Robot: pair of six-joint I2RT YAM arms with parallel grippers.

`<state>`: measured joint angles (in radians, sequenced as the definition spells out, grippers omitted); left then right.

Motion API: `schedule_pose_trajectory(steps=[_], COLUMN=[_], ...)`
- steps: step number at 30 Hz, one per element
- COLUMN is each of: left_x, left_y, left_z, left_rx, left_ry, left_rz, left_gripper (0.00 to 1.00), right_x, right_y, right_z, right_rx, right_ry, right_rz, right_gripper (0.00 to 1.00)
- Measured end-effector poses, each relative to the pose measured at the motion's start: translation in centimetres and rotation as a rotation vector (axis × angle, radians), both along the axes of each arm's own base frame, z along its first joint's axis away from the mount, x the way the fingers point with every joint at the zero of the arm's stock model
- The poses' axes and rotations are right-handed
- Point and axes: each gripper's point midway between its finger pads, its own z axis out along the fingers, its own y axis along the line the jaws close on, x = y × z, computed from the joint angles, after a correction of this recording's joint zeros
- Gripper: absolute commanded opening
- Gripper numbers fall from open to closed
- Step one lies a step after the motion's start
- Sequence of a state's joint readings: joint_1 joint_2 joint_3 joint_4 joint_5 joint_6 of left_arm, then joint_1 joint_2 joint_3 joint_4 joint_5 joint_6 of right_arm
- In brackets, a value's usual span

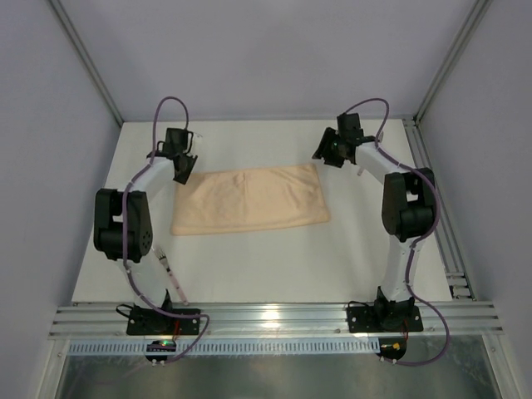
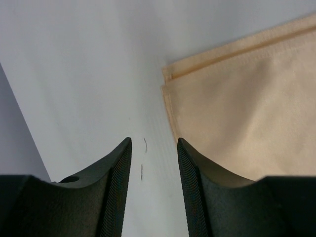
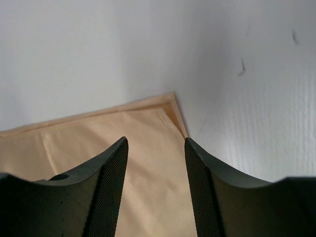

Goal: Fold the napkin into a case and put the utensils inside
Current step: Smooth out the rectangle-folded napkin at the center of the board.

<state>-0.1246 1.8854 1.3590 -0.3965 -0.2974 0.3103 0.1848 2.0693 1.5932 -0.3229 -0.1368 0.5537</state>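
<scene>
The napkin (image 1: 249, 198) lies flat at the middle of the white surface (image 1: 249, 274) as a wide rectangle, long side running from 9 to 3 o'clock. The wrist views show two layers with stitched hems stacked at each far corner, so it looks folded once in half. It is much too broad to count as the narrow case, so I judge the task to be at an early stage: one fold is in, further folds are needed, and the utensils have yet to go inside. I cannot make the utensils out with any certainty in these views. The left tool (image 1: 183, 171) sits at the cloth's 10 o'clock corner, released, with its jaws apart over bare surface just beside the hem and nothing between them. The right tool (image 1: 326, 155) sits at the 2 o'clock corner, likewise released, its jaws spread above the corner and gripping nothing. Neither appears to pinch the fabric.
</scene>
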Motion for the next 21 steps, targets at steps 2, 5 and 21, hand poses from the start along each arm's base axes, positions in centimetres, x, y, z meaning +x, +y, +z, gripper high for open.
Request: schedule_pose_trajectory(steps=[2, 5, 21], left_x=[-2.1, -6.3, -16.0], left_y=[-0.1, -0.2, -0.2], left_z=[0.7, 1.9, -3.7], left_rx=[-0.047, -0.096, -0.157], left_ry=[0.024, 0.049, 0.318], left_rz=[-0.005, -0.023, 0.005], left_gripper=[0.41, 0.38, 0.3], right_x=[-1.7, -6.1, -17.8], right_y=[-0.9, -2.3, -2.2], right_z=[-0.4, -1.7, -6.3], right_rx=[-0.04, -0.096, -0.152], right_ry=[0.013, 0.067, 0.201], right_rz=[0.006, 0.021, 0.127], right_gripper=[0.54, 0.54, 0.35])
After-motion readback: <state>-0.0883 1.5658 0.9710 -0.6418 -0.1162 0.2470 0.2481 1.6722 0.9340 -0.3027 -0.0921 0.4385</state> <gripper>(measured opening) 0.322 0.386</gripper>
